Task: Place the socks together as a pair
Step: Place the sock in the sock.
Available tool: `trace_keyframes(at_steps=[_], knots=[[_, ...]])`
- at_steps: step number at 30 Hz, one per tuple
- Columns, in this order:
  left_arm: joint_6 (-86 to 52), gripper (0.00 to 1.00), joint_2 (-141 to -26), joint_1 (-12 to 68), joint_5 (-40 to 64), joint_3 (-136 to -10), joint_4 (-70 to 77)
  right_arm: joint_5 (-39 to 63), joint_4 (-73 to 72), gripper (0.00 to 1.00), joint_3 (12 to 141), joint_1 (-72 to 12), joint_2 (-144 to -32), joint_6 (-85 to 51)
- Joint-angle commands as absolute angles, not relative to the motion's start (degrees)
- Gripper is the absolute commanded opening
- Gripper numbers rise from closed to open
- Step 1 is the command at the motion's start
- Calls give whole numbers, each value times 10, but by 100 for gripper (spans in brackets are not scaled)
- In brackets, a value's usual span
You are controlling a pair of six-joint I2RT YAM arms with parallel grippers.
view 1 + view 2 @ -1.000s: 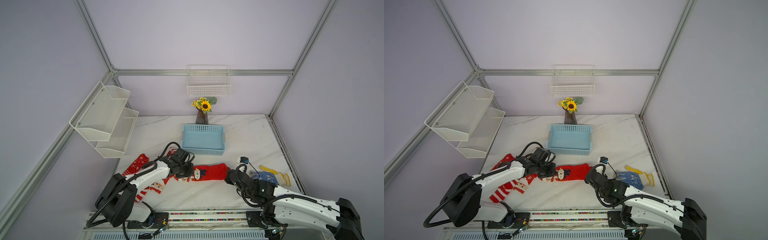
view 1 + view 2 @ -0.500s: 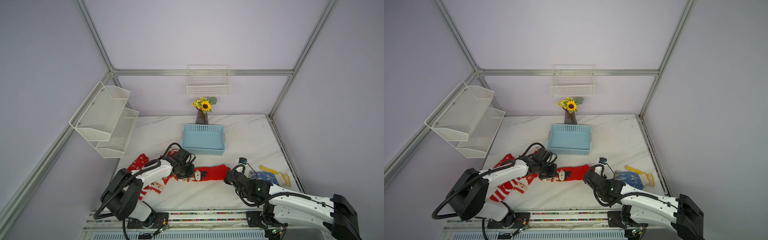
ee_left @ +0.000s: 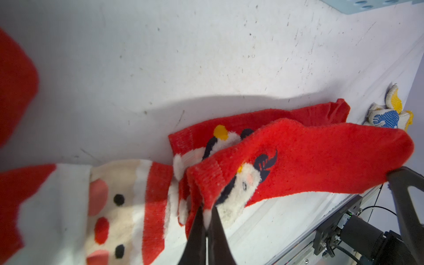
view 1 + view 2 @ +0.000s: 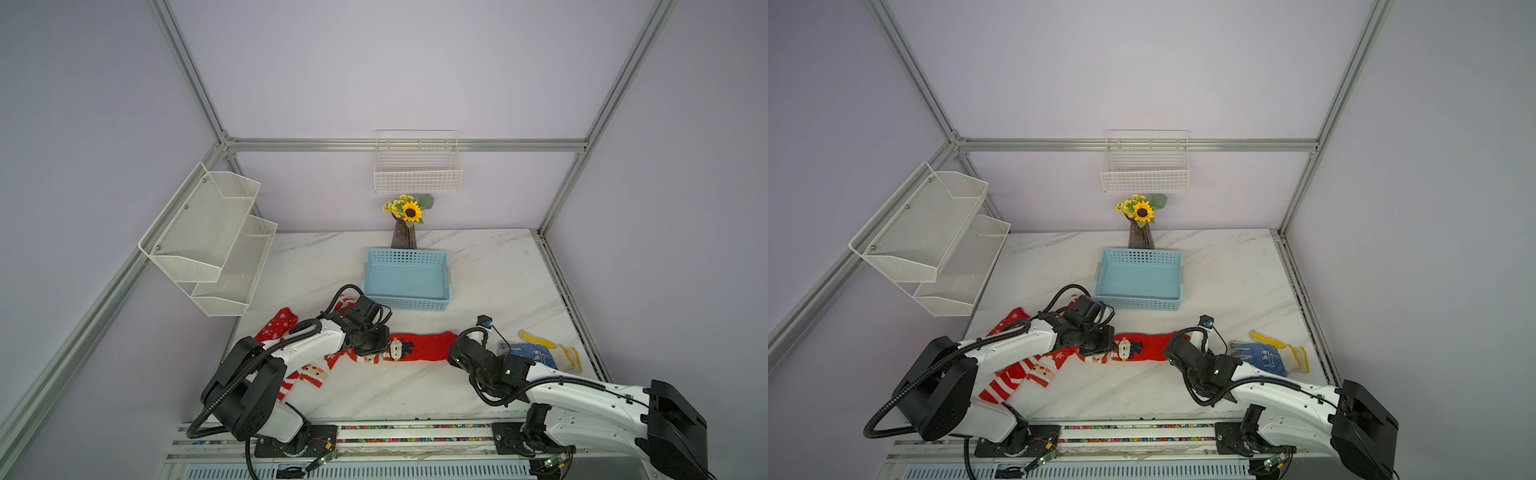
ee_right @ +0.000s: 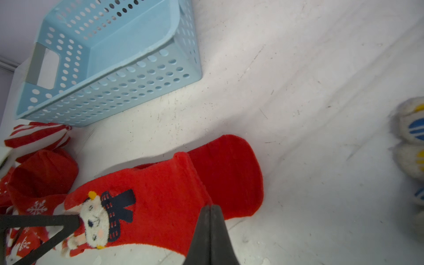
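The left claw (image 3: 207, 210) is pinched shut on the cuff end of a snowman sock (image 3: 321, 156). The right claw (image 5: 210, 208) is clamped on its other end, so the sock hangs stretched between them just over the table (image 4: 478, 270). A second snowman sock (image 5: 229, 179) lies flat beneath it, partly covered. A Santa sock (image 3: 119, 202) lies by the left claw. The basket (image 4: 407, 303) stands behind, and a glove (image 4: 536, 353) lies near the right arm.
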State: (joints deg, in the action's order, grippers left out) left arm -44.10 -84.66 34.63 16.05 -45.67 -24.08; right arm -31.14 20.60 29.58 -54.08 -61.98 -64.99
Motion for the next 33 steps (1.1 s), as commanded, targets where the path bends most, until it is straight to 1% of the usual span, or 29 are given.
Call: trace_keyframes(at_steps=[1, 5, 7, 9, 19, 26, 32, 33], knots=[[-450, 0, -848, 349, 158, -459, -216, -290, 206, 0, 300, -519, -628, -669], [-452, 0, -847, 348, 149, -453, -214, -270, 206, 0, 309, -504, -641, -649], [-452, 3, -848, 349, 150, -452, -214, -258, 206, 0, 309, -500, -646, -648], [-451, 2, -849, 348, 154, -452, -214, -248, 204, 0, 309, -497, -648, -646], [-463, 3, -834, 348, 175, -437, -212, -227, 184, 0, 304, -486, -659, -635], [-466, 3, -830, 348, 163, -428, -212, -224, 184, 0, 305, -473, -669, -631], [-467, 6, -826, 348, 163, -429, -203, -198, 175, 0, 308, -447, -675, -597], [-467, 8, -823, 348, 162, -429, -203, -193, 175, 2, 310, -442, -676, -591]])
